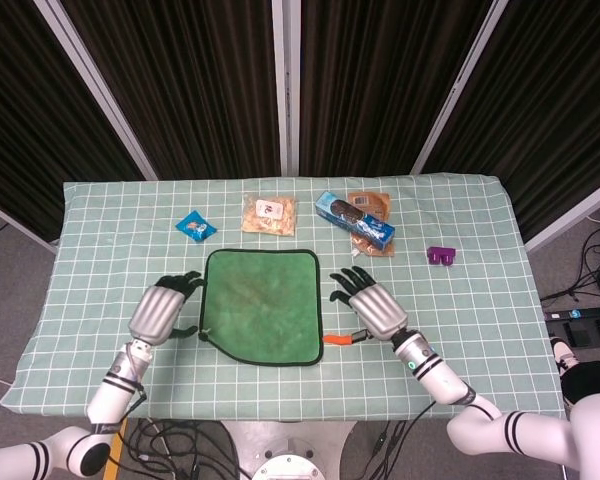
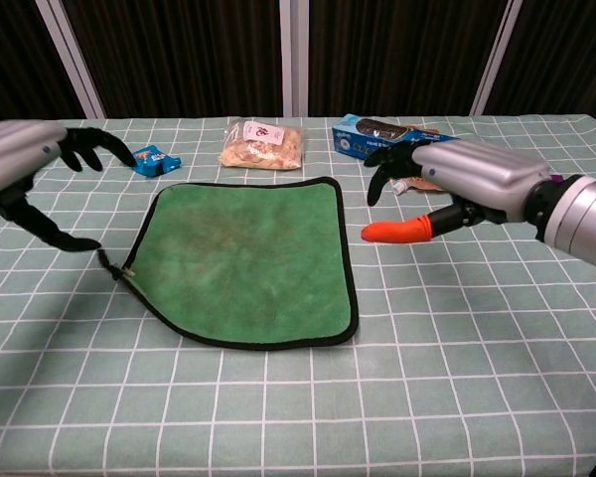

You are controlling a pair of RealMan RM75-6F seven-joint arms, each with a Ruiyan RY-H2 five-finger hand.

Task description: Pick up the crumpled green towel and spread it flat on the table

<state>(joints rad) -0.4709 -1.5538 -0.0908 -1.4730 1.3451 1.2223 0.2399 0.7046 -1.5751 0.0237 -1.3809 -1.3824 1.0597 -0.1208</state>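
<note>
Two hands are hovering on either side of the green towel [image 1: 261, 305], the left thumb still caught in the towel's corner loop. At the far left, the left hand [image 1: 160, 311] is hanging just beside the towel's left edge with its fingers spread apart and nothing between them; the chest view shows its thumb reaching down toward the cloth's near-left corner, where the loop is caught on it. The towel itself is lying open and nearly flat in the middle of the checked tablecloth [image 1: 100, 230], its dark border tracing a rough square. Judging from this, the spreading step looks almost finished; the next move probably calls for smoothing that near-left corner, which seems slightly pulled in, and then drawing both hands clear. To the right, the right hand [image 1: 372, 306] is floating above the table with fingers splayed and its orange-tipped thumb pointing at the towel's edge, apart from it. Behind the towel are sitting a small blue packet [image 1: 195, 227], a clear snack bag [image 1: 268, 214] and a blue biscuit box [image 1: 354, 221]; their printing is too small to read.
</note>
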